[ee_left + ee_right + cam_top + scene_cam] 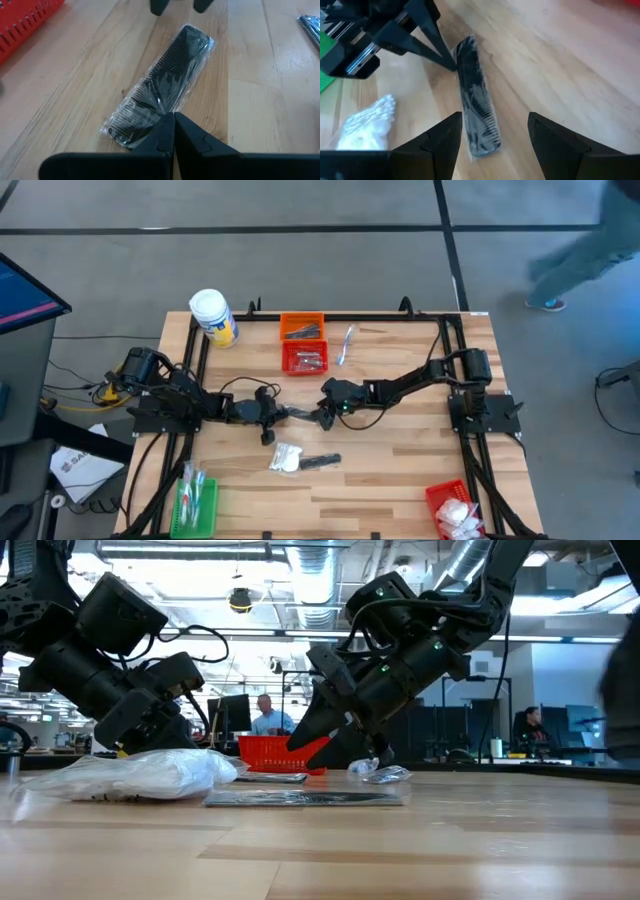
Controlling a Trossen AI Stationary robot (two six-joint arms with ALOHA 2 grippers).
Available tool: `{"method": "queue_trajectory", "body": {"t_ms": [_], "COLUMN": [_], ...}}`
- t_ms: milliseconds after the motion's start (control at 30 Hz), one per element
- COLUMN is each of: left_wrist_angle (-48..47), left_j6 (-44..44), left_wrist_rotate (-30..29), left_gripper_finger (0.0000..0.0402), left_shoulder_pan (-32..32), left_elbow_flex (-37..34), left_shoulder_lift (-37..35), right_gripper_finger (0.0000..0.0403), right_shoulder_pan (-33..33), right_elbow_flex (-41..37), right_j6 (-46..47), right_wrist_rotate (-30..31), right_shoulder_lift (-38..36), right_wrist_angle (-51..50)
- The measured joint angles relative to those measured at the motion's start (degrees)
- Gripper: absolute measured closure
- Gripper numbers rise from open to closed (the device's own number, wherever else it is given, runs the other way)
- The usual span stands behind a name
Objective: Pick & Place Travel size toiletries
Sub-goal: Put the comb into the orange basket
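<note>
While the left claw (173,120) pinches one end of a black comb in clear wrap (162,95) lying flat mid-table (400,470), the right claw (492,132) hovers half-spread at the other end. A white packet (286,459) lies near, a red basket (304,358) beyond.

In the high view, the wrapped black comb (300,416) near the table's (400,470) middle is largely covered by the two grippers meeting over it, and the contents of the orange basket (301,327) and red basket (304,358) by the far edge are too small to identify. The green basket (196,502) at the near left corner and the second red basket (452,508) at the near right corner are cut off by the picture's bottom edge. In the left wrist view, a corner of the comb's near end is hidden behind the closed fingers (165,135), and a silvery item (311,26) is cut off at the picture's edge.
</note>
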Motion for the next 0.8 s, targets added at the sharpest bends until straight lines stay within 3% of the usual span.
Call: {"method": "queue_trajectory", "body": {"t_ms": [133, 367, 600, 800], "left_wrist_angle": [0.0, -0.04, -0.15, -0.15], "left_j6": [0.27, 0.43, 0.43, 0.41], "left_wrist_rotate": [0.0, 0.02, 0.02, 0.02], "left_gripper_finger": [0.0402, 0.0402, 0.0402, 0.0402], "left_shoulder_pan": [0.0, 0.0, 0.0, 0.0], "left_elbow_flex": [0.01, 0.02, 0.02, 0.02], "left_shoulder_lift": [0.0, 0.02, 0.02, 0.02], "right_gripper_finger": [0.0182, 0.0182, 0.0182, 0.0182], "right_shoulder_pan": [-1.5, 0.04, 1.21, 2.12], "right_elbow_flex": [1.45, 11.1, 14.12, 14.02], "right_j6": [-0.02, -0.93, -3.21, -3.23], "right_wrist_rotate": [-1.88, -4.62, -5.14, -9.12], "right_shoulder_lift": [2.88, 10.16, 10.16, 10.0], "right_wrist_angle": [0.12, -4.42, -8.9, -8.94]}}
